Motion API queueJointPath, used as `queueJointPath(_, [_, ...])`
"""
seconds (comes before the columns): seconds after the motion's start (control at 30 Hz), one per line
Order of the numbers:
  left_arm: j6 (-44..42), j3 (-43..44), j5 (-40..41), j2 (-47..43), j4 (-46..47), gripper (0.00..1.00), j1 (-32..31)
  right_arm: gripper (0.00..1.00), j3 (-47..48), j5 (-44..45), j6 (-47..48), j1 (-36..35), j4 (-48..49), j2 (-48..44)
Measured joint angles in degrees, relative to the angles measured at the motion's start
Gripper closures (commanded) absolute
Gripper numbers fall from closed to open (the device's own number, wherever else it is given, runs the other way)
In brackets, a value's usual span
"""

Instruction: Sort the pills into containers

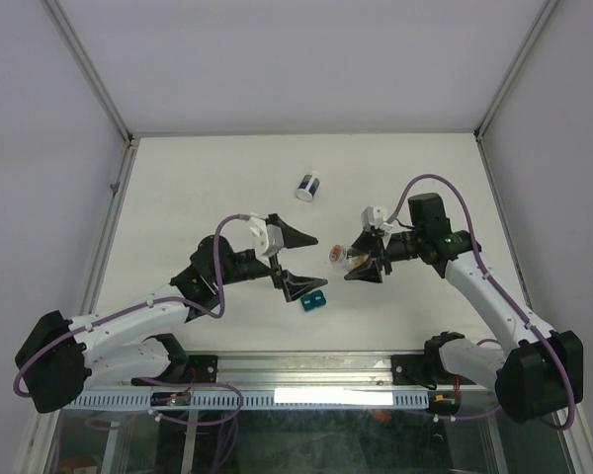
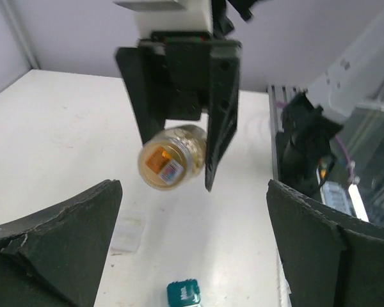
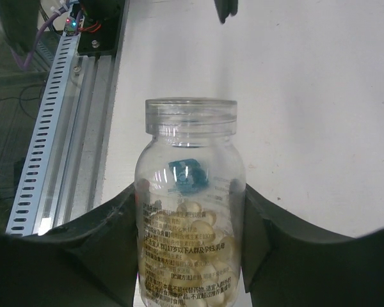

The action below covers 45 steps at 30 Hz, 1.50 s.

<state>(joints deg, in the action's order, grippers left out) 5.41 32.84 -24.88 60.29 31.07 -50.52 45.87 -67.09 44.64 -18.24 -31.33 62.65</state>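
1. Two arms are over the table (image 1: 208, 188), their jaws facing each other above its middle.
2. Left gripper (image 1: 321, 263): jaws spread wide and released, holding nothing. It sits just left of the bottle, with a gap between them.
3. Right gripper (image 1: 356, 259): jaws clenched on the sides of the bottle (image 3: 191, 211). It is carried on its side in the air, mouth end toward the left gripper.
4. Pills (image 3: 179, 256): yellowish-orange, and all those in view are inside the bottle. None can be seen on the table or in any other vessel.
5. The bottle's mouth end is a wide clear rim; I cannot tell whether a cap is on it.
6. Clear piece (image 2: 128, 233): small, colourless plastic, lying on the table below the bottle. It may be a cup or a lid, but it is too faint to tell. No pills show in it.
7. Jar (image 1: 308, 186): white with a dark-blue band, lying toward the far edge, well apart from both grippers.
8. Block (image 1: 313, 299): small and teal, toward the near edge, just beside the left gripper's nearer finger.
9. Progress, as a judgement: early. The bottle is lifted and presented, but nothing is sorted. Opening or tipping it, and dividing the pills between containers, all remain.
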Motion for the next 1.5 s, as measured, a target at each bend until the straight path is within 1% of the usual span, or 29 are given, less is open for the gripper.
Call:
queueJointPath(0.17, [-13.7,-3.37,-7.43,2.34,4.15,0.01,0.0,1.0,0.0,-0.42,1.14,0.0,-0.68,0.0])
queueJointPath(0.27, [-18.18,-3.1,-8.74,5.84,5.64,0.04,0.0,1.0,0.0,-0.92,1.79,0.0,-1.25,0.07])
queueJointPath(0.33, [-19.65,-1.95,-8.94,8.7,5.79,0.06,0.04,1.0,0.0,-1.09,2.03,0.0,-1.55,0.17])
queueJointPath(0.4, [-20.09,-0.44,-9.01,11.06,5.79,0.09,0.39,1.0,0.0,-1.11,2.25,0.0,-1.68,0.37])
queueJointPath(0.63, [-19.23,3.26,-8.96,15.63,7.28,0.3,0.76,1.0,0.0,-1.11,3.08,-0.07,-2.25,0.85])
queueJointPath(1.0, [-16.35,4.42,-9.81,17.42,9.46,0.42,0.76,1.0,0.0,-1.09,3.48,-0.07,-2.47,0.85])
queueJointPath(1.07, [-15.91,4.42,-10.01,17.53,9.84,0.48,0.76,1.0,0.0,-1.11,3.48,-0.07,-2.47,0.85])
queueJointPath(1.13, [-15.21,4.42,-10.25,17.79,10.32,0.6,0.76,1.0,0.0,-1.11,3.5,-0.07,-2.49,0.85])
queueJointPath(1.2, [-14.32,4.42,-11.1,18.12,10.62,0.69,0.76,1.0,0.02,-0.96,3.67,-0.07,-2.64,0.87])
queueJointPath(1.23, [-13.75,4.42,-11.56,18.21,10.69,0.76,0.85,1.0,0.02,-0.94,3.76,-0.04,-2.91,0.9])
queueJointPath(1.27, [-13.27,4.42,-11.74,18.25,10.82,0.86,1.09,1.0,0.04,-0.85,3.78,-0.07,-2.91,0.94])
queueJointPath(1.33, [-11.8,4.5,-11.82,18.27,10.93,0.96,1.14,1.0,0.09,-1.01,3.69,-0.07,-3.08,1.03])
queueJointPath(1.37, [-10.86,4.55,-11.78,18.27,10.88,1.0,1.14,1.0,0.09,-1.11,3.61,-0.07,-3.26,1.03])
queueJointPath(1.43, [-8.41,4.74,-11.43,18.27,10.36,1.0,1.14,1.0,0.11,-1.16,3.21,-0.07,-3.63,1.07])
queueJointPath(1.5, [-3.87,5.03,-10.45,18.25,9.49,1.0,1.11,1.0,0.11,-1.25,2.6,-0.07,-4.22,1.18])
